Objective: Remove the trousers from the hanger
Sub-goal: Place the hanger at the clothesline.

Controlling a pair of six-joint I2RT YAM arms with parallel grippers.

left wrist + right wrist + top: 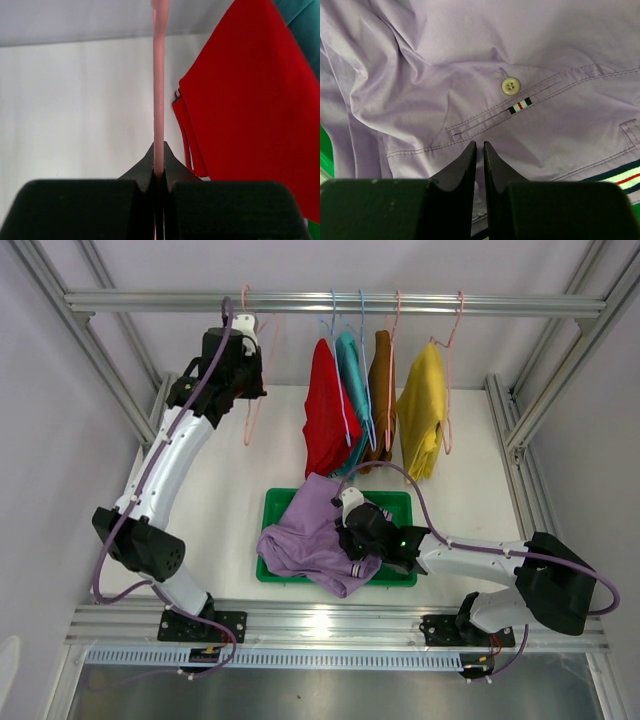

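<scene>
The lilac trousers [305, 535] lie crumpled over the green tray [396, 502]. My right gripper [350, 538] is slightly open just above them; in the right wrist view its fingertips [480, 147] are apart over the lilac cloth [470, 65] just below a pocket with a button. My left gripper [245, 340] is up at the rail, shut on the thin bar of a bare pink hanger [250, 410], as the left wrist view [159, 172] shows. The red [325, 415], teal [352, 370], brown [381, 390] and yellow [424, 410] trousers hang on hangers.
A metal rail [500, 304] spans the back and carries all the hangers. Frame posts stand at both sides. The red trousers [260, 110] hang close to the right of the held pink hanger [159, 90], with teal cloth [302, 25] behind them.
</scene>
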